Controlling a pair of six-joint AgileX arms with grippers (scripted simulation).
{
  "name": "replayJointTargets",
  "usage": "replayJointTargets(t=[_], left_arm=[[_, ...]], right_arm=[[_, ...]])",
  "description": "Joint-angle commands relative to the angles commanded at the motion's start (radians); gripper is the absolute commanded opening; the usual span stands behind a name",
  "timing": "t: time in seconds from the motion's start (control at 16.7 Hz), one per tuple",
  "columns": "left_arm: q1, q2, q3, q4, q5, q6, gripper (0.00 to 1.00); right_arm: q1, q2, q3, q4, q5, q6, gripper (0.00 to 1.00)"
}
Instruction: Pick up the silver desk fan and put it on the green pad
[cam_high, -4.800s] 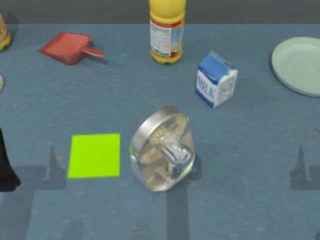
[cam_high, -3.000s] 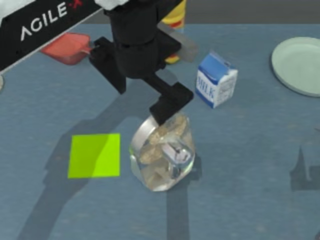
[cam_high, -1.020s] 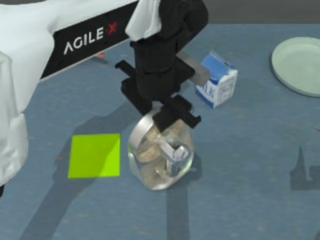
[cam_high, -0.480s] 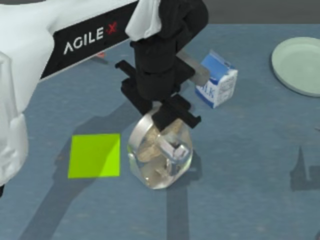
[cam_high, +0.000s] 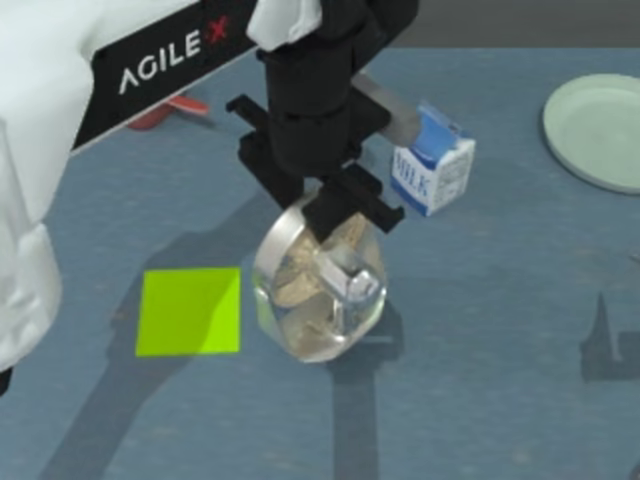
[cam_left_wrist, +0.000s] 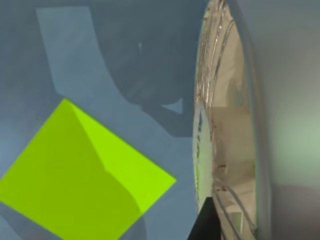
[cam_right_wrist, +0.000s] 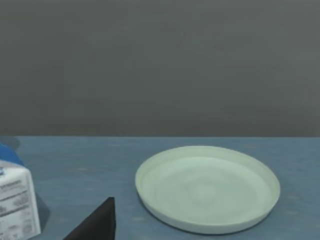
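Observation:
The silver desk fan (cam_high: 320, 298) stands on edge near the table's middle, its glassy cage and chrome hub facing the front right. My left gripper (cam_high: 318, 212) comes down on its upper rim and is shut on it. In the left wrist view the fan's shiny rim (cam_left_wrist: 225, 125) fills the right part of the frame beside one dark finger (cam_left_wrist: 205, 224). The green pad (cam_high: 190, 310) lies flat just left of the fan, apart from it; the left wrist view also shows the green pad (cam_left_wrist: 75, 175). My right arm is out of the top view; only a dark fingertip (cam_right_wrist: 97, 225) shows.
A blue and white milk carton (cam_high: 432, 165) stands right behind the fan, close to my left wrist. A pale green plate (cam_high: 598, 130) sits at the back right. A red scoop (cam_high: 165, 110) peeks out under my left arm at the back left.
My left gripper came down over the fan and shut on its rim. In the last half second it has risen a little with the fan.

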Motion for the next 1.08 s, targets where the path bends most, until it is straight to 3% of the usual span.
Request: replayJointTargets(t=[0.24, 0.66, 0.84, 1.08], left_arm=[[0.009, 0.009, 0.112, -0.105, 0.001, 0.0, 0.0], [0.006, 0.001, 0.101, -0.114, -0.007, -0.028, 0.0], [0.021, -0.02, 0.064, -0.137, -0.028, -0.152, 0.0], [0.06, -0.076, -0.007, -0.162, -0.062, -0.461, 0.0]], right_arm=[[0.0, 0.0, 0.0, 0.0, 0.0, 0.0, 1.0], [0.0, 0.0, 0.0, 0.0, 0.0, 0.0, 1.0], [0.0, 0.0, 0.0, 0.0, 0.0, 0.0, 1.0], [0.0, 0.0, 0.0, 0.0, 0.0, 0.0, 1.0]])
